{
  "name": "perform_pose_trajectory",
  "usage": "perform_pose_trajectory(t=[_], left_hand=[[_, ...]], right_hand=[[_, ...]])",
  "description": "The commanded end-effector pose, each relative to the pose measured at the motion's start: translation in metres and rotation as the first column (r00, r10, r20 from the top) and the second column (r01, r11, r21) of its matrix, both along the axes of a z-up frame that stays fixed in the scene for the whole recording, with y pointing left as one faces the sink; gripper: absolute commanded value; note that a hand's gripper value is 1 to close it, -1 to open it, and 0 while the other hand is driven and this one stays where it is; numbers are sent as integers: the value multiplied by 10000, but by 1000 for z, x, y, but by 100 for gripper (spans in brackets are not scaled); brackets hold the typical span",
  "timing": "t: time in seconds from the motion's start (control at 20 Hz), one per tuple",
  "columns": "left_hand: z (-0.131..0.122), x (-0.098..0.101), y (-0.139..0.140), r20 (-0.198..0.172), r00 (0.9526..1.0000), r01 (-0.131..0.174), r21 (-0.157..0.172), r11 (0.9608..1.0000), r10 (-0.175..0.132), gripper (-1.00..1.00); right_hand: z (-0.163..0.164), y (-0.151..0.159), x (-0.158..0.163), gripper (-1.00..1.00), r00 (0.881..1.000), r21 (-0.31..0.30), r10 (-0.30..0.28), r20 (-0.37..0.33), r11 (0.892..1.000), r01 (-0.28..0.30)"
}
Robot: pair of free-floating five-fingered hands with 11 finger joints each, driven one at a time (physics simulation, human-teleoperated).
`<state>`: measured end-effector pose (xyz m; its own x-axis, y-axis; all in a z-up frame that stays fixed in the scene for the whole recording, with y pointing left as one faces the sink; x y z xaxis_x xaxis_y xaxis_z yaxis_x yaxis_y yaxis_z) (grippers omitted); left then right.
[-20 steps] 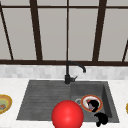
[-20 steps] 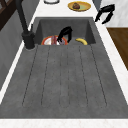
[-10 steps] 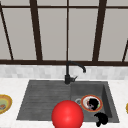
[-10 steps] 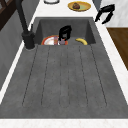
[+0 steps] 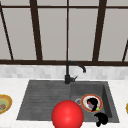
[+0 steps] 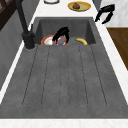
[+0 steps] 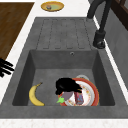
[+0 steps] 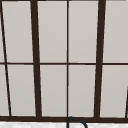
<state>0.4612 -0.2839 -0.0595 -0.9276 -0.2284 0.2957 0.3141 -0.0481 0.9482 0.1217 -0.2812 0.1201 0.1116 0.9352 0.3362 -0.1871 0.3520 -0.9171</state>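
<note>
My left hand (image 5: 92,102) is down in the sink basin over an orange-rimmed plate (image 5: 99,99). Its fingers curl round a purple eggplant (image 7: 67,95) with a green stem, lying on the plate (image 7: 91,90); the same hand (image 6: 61,33) (image 7: 66,84) appears in both side views. A small carton (image 7: 79,97) lies on the plate. My right hand (image 5: 101,118) hangs open over the counter at the basin's front edge, holding nothing (image 6: 105,13) (image 7: 5,67). A banana (image 7: 34,95) (image 6: 81,41) lies on the basin floor, apart from the plate.
A red ball (image 5: 67,115) shows close up in the front view only. The black faucet (image 5: 68,74) stands behind the basin. A yellow plate (image 5: 4,104) with food rests on the left counter; another (image 6: 79,5) on the right counter.
My left hand has shifted slightly over the plate. The right hand has stayed where it was.
</note>
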Motion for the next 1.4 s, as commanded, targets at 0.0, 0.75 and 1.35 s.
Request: perform_pose_trajectory(t=[0.0, 0.75, 1.35], left_hand=[[-13, 7, 0, -996, 9932, -637, -247, 9977, 610, -100], [1, 60, -1, -697, 9964, 474, -75, 9988, -478, -100], [-23, 64, 6, -3886, 9081, 1432, -625, 9877, -1563, -100]], right_hand=[[0, 0, 0, 0, 10000, 0, 0, 0, 10000, 0], [0, 0, 0, 0, 10000, 0, 0, 0, 10000, 0], [0, 0, 0, 0, 10000, 0, 0, 0, 10000, 0]])
